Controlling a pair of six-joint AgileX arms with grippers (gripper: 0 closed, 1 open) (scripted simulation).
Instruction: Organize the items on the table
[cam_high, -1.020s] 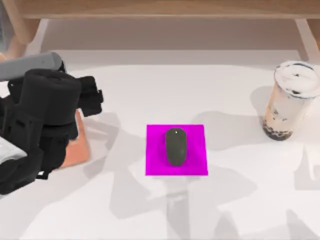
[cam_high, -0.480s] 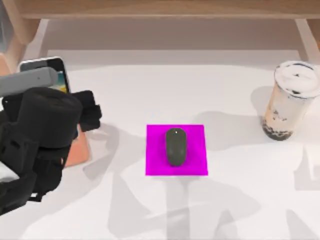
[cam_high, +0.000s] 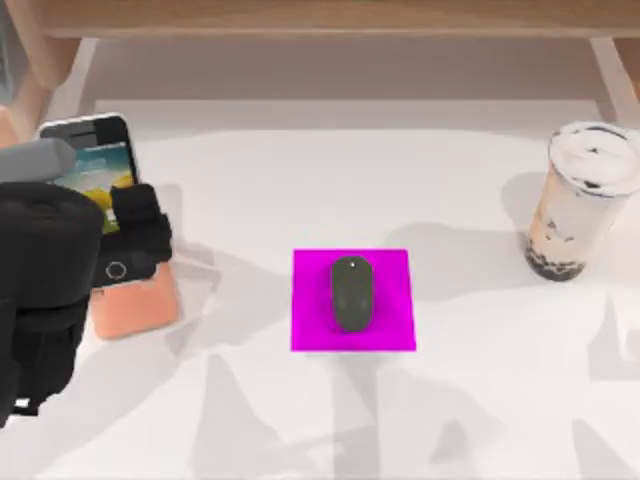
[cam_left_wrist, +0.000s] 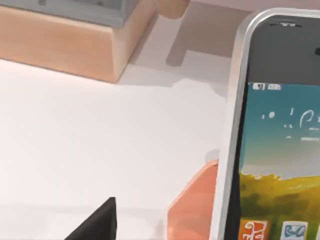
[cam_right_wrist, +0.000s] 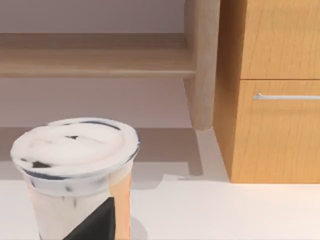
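White tabletop (cam_high: 300, 180) with a light wooden shelf frame (cam_high: 320, 20) along the upper edge of the top view.

Left end effector (cam_high: 140, 235) at left of frame, over the lower part of the smartphone (cam_high: 100, 170). Black fingers sit at the phone's bottom end near the home button; how far open, and whether they touch the phone, cannot tell. Left wrist view shows one dark fingertip (cam_left_wrist: 97, 225) low in frame, phone (cam_left_wrist: 280, 140) close up at right, leaning on the orange stand (cam_left_wrist: 192, 205).

Phone rests tilted on the orange stand (cam_high: 140, 305), upper left of the top view, screen lit and colourful.

Right end effector: a dark fingertip (cam_right_wrist: 97, 222) shows in the right wrist view, in front of the bubble-tea cup (cam_right_wrist: 75, 175); opening cannot tell.

Counts: one phone, one stand, one dark grey mouse (cam_high: 352, 292), one magenta pad (cam_high: 310, 330), one cup (cam_high: 582, 200).

Mouse sits centred on the pad, mid frame. Cup stands upright at right edge of top view, well apart from the pad, dark pearls at its bottom.
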